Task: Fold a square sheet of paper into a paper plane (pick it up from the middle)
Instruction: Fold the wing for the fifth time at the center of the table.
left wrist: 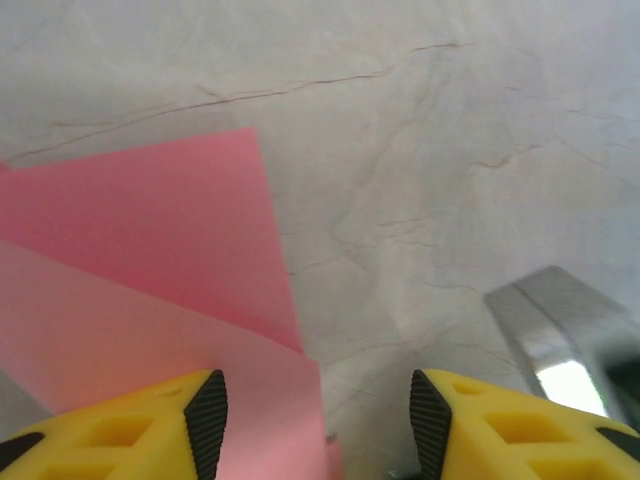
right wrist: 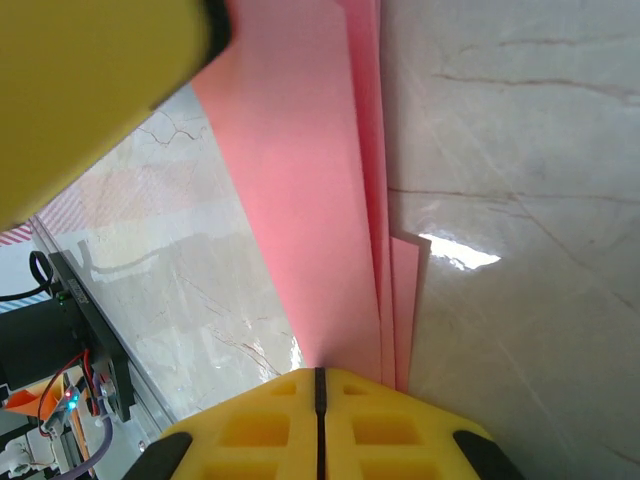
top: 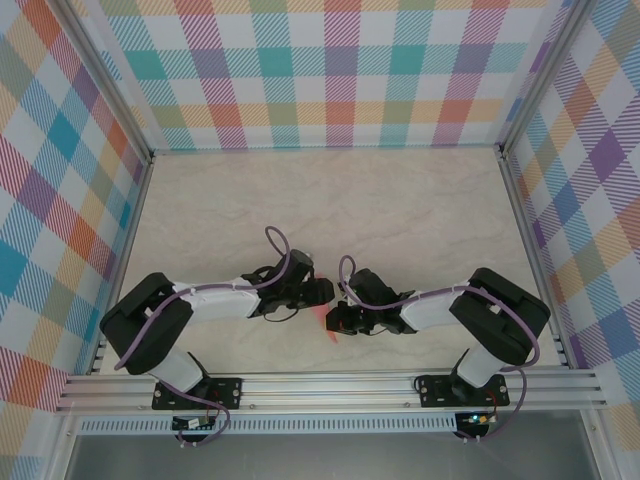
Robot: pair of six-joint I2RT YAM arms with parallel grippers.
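R gripper [right wrist: 318, 388]: jaws fully closed, clamped on the pink paper [right wrist: 300, 200]. In the R wrist view the two yellow fingers meet at one seam, and the paper fans up and away from them in several stacked layers with long straight edges, so it's folded. The paper slants above the marble table [right wrist: 520, 150]. A yellow finger [right wrist: 90, 90] of the other gripper sits blurred at top left, just beside the sheet.

L gripper [left wrist: 318, 428]: jaws apart, wide gap. The black pads [left wrist: 207, 415] aren't pinching anything. The pink paper [left wrist: 150, 250] lies by the L-hand finger, its lower edge reaching into the gap. Can't tell if it touches that pad.

Top view: both arms are low and stretched inward, w/ elbows out. L arm [top: 215, 298] comes from the L, R arm [top: 440, 305] from the R. L gripper [top: 318, 292] and R gripper [top: 340, 318] almost meet near the table's [top: 330, 200] near edge, center. A sliver of pink paper [top: 327, 325] shows btwn them, under the R gripper.
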